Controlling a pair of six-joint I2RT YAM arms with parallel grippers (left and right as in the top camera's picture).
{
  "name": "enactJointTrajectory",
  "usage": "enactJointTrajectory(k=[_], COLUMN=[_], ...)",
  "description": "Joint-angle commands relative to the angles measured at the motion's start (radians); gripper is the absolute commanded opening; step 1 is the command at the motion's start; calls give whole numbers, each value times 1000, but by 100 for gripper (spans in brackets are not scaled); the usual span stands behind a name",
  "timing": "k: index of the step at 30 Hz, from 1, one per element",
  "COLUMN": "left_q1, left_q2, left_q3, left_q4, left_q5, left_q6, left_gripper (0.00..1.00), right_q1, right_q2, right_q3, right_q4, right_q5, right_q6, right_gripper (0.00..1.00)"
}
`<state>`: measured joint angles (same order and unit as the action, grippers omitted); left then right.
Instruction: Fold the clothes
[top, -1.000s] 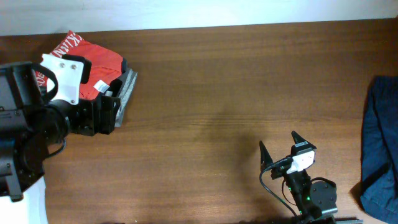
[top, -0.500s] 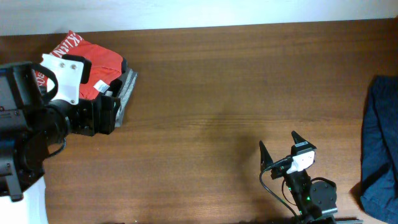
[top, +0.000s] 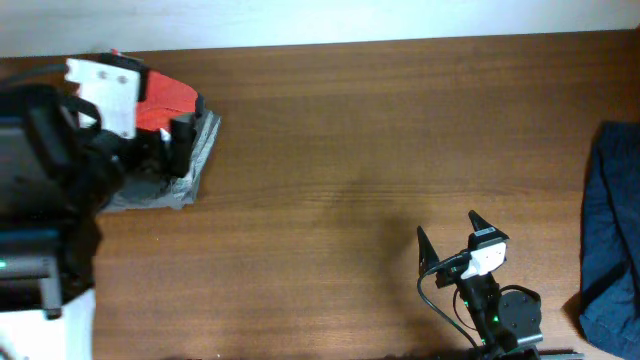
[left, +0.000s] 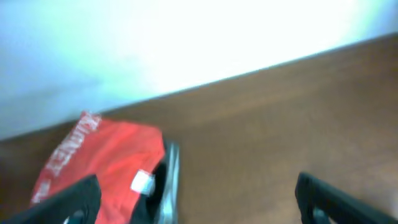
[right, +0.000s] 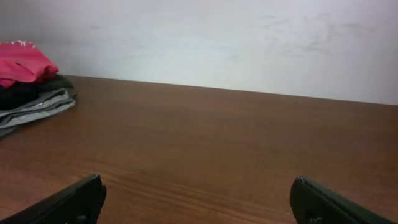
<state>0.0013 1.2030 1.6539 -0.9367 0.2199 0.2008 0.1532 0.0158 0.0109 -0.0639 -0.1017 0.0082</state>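
The red-orange T-shirt (top: 168, 98) lies folded on top of a stack at the table's far left. Its white lettering and a white tag (left: 142, 182) show in the blurred left wrist view. My left gripper (left: 202, 210) hangs open over the stack's right edge, one finger above the red shirt (left: 102, 163) and the other above bare wood. My left arm hides the shirt's left part from overhead. My right gripper (top: 447, 228) stands open and empty near the front edge, far from the shirt (right: 22, 62).
Under the red shirt lie a black garment (right: 31, 87) and a grey one (top: 190, 172). A dark blue garment (top: 610, 235) lies in a heap at the table's right edge. A white wall stands behind the table's far edge.
My left arm has swung toward the far edge and lifted, uncovering more of the grey garment. The right arm has not moved.
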Motion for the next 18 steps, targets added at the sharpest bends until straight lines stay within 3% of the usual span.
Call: enactJointTrajectory(k=[1,6,18], left_q1=[-53,-77,-34], left_q2=[-133,-340,-919], left_q3=[-291,-661,-1238], left_q4=[235,513,825], left_q5=[-7,-7,-53], left_q6=[16,16,16], left_gripper=[99,99,99], right_q1=[-3,-3,-3], right_q2=[-8,-8,-8], right_q3=[-5,-5,-5], right_q4=[-3,-3,-3], right_q5=[6,5,6], right_q6=[11,12,12], right_gripper=[99,99,99])
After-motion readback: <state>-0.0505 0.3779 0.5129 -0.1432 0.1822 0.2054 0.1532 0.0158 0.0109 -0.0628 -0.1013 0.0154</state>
